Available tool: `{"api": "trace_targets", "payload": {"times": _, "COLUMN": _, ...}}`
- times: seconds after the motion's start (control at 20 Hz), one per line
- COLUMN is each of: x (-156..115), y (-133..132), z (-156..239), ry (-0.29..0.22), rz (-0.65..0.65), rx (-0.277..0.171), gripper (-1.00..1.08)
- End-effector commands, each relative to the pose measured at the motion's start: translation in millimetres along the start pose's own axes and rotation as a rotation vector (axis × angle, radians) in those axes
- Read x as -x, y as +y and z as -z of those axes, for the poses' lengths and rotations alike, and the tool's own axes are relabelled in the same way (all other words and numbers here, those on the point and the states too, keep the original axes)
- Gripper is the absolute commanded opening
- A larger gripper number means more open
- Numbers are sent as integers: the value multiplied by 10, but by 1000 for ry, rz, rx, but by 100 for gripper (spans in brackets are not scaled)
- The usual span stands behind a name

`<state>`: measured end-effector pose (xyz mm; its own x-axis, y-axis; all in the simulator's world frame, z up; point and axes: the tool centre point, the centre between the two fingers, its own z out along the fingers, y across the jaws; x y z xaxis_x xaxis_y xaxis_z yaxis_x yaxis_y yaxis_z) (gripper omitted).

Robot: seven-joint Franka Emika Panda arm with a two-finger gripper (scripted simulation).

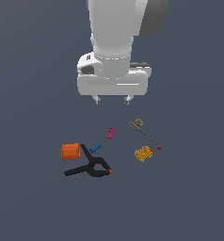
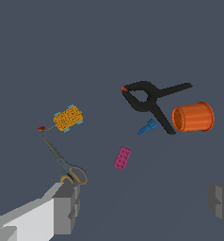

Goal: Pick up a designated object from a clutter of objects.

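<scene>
The gripper (image 1: pixel 113 100) hangs above the clutter, jaws apart and holding nothing. The scissors (image 1: pixel 144 131) lie flat just beside the yellow-orange block (image 1: pixel 143 154), blade tips near a tiny red bit (image 1: pixel 159 148), well apart from the black clamp (image 1: pixel 89 167).
</scene>
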<state>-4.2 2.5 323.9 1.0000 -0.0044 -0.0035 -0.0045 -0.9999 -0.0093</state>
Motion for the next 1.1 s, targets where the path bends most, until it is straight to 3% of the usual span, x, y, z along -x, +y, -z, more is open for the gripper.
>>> {"api": "trace_targets", "payload": {"times": 0.0, "x": 0, "y": 0, "z": 0, "ry": 0, "rz": 0, "rx": 0, "gripper": 100}}
{"api": "trace_targets", "payload": {"times": 0.4, "x": -81, "y": -23, "z": 159, "ry": 43, "rz": 1, "rx": -23, "gripper": 100}}
{"api": "trace_targets", "payload": {"times": 0.6, "x": -80, "y": -25, "z": 148, "ry": 42, "rz": 1, "rx": -22, "gripper": 100}}
{"api": "trace_targets", "payload": {"times": 1.05, "x": -108, "y": -185, "z": -158, "ry": 37, "rz": 36, "rx": -6, "gripper": 100}}
